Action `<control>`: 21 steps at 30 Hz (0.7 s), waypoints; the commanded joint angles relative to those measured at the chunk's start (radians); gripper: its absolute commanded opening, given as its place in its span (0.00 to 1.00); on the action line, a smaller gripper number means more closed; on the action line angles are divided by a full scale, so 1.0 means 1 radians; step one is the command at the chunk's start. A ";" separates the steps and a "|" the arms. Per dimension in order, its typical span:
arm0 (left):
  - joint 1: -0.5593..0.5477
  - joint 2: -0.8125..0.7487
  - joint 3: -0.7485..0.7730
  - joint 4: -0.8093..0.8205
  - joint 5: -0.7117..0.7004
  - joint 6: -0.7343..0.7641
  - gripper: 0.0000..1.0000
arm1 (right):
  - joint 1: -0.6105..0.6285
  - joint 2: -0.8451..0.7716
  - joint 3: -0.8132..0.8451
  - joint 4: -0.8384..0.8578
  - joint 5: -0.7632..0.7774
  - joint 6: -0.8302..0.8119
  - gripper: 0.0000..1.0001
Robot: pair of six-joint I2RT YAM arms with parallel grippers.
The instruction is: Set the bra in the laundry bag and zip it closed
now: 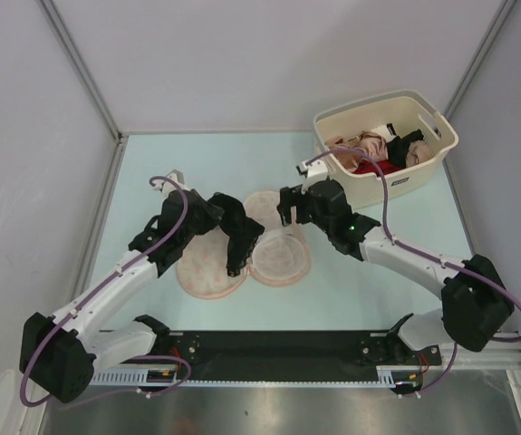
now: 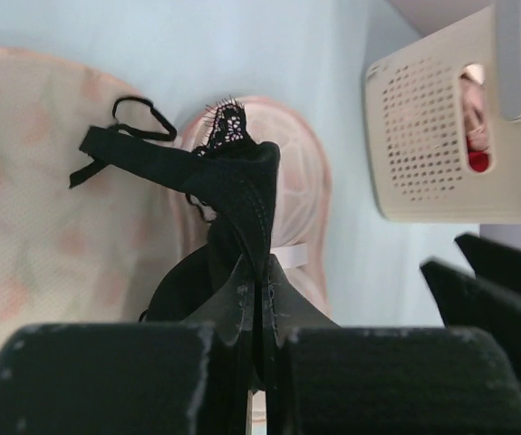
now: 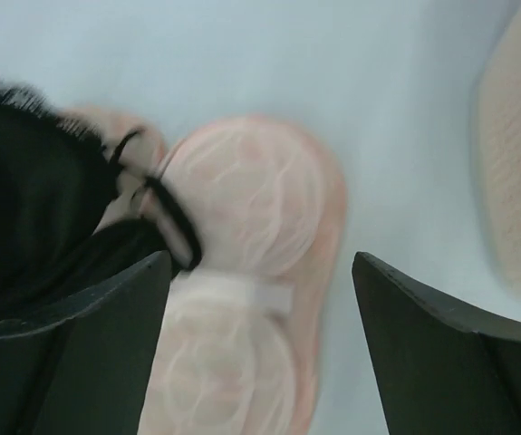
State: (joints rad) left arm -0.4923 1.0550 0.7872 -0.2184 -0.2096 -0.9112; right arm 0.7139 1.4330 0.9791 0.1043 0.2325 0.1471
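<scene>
The laundry bag (image 1: pixel 283 258) lies open on the table as two flat halves, its pale pink inner side (image 3: pixel 242 195) facing up. My left gripper (image 1: pixel 224 213) is shut on the black lacy bra (image 1: pixel 244 245), which hangs over the middle of the bag. In the left wrist view the bra (image 2: pixel 233 172) sticks up from the pinched fingertips (image 2: pixel 242 294), its thin strap trailing left. My right gripper (image 1: pixel 289 207) hovers over the bag's right half, open, with nothing between its fingers (image 3: pixel 106 335). The bra (image 3: pixel 24 199) lies just left of them.
A cream plastic basket (image 1: pixel 428 168) with pink, red and black garments stands at the back right, close behind the right gripper. Grey walls enclose the table on three sides. The basket's perforated wall (image 2: pixel 423 136) shows in the left wrist view.
</scene>
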 commanded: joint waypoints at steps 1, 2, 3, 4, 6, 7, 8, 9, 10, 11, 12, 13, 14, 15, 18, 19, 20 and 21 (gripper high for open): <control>0.003 -0.050 -0.063 0.118 0.006 -0.009 0.00 | -0.014 -0.118 -0.135 -0.150 -0.238 0.238 0.90; 0.003 -0.068 -0.074 0.131 0.013 0.007 0.00 | -0.010 -0.138 -0.146 -0.159 -0.272 0.285 0.93; 0.003 -0.087 -0.097 0.143 0.022 0.046 0.00 | 0.007 -0.169 -0.154 -0.161 -0.326 0.304 0.98; 0.003 -0.111 -0.106 0.171 0.026 0.067 0.00 | 0.015 -0.181 -0.161 -0.153 -0.358 0.316 0.98; 0.003 -0.185 -0.130 0.189 0.041 0.133 0.00 | 0.019 -0.195 -0.166 -0.141 -0.447 0.360 1.00; 0.003 -0.211 -0.135 0.200 0.045 0.156 0.00 | 0.018 -0.207 -0.163 -0.134 -0.472 0.371 1.00; 0.003 -0.274 -0.141 0.206 0.049 0.178 0.00 | 0.015 -0.210 -0.158 -0.124 -0.492 0.379 1.00; 0.001 -0.306 -0.161 0.215 0.056 0.214 0.00 | 0.012 -0.213 -0.151 -0.112 -0.524 0.379 1.00; 0.001 -0.337 -0.169 0.215 0.056 0.227 0.00 | 0.013 -0.215 -0.143 -0.114 -0.547 0.365 1.00; 0.001 -0.374 -0.174 0.244 0.056 0.242 0.00 | 0.013 -0.215 -0.135 -0.076 -0.576 0.343 1.00; 0.001 -0.421 -0.172 0.249 0.073 0.280 0.00 | 0.013 -0.215 -0.110 -0.065 -0.634 0.285 1.00; 0.003 -0.440 -0.161 0.248 0.088 0.305 0.00 | 0.015 -0.210 -0.091 -0.064 -0.660 0.252 1.00; 0.003 -0.452 -0.146 0.241 0.113 0.334 0.00 | 0.013 -0.210 -0.070 -0.066 -0.686 0.224 1.00; 0.003 -0.470 -0.111 0.226 0.134 0.384 0.00 | 0.012 -0.210 -0.042 -0.054 -0.725 0.198 1.00; 0.003 -0.500 -0.059 0.226 0.240 0.474 0.00 | 0.010 -0.209 0.007 -0.037 -0.830 0.132 1.00; 0.003 -0.519 -0.052 0.226 0.310 0.491 0.00 | 0.012 -0.207 0.045 -0.038 -0.858 0.118 1.00; 0.003 -0.527 -0.048 0.228 0.341 0.508 0.00 | 0.012 -0.209 0.059 -0.040 -0.884 0.096 1.00; 0.003 -0.530 -0.033 0.226 0.376 0.532 0.00 | 0.012 -0.212 0.073 -0.038 -0.915 0.091 1.00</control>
State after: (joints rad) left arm -0.4923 0.5526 0.6838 -0.0338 -0.0208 -0.5331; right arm 0.7250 1.2419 0.9512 -0.0010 -0.4984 0.3363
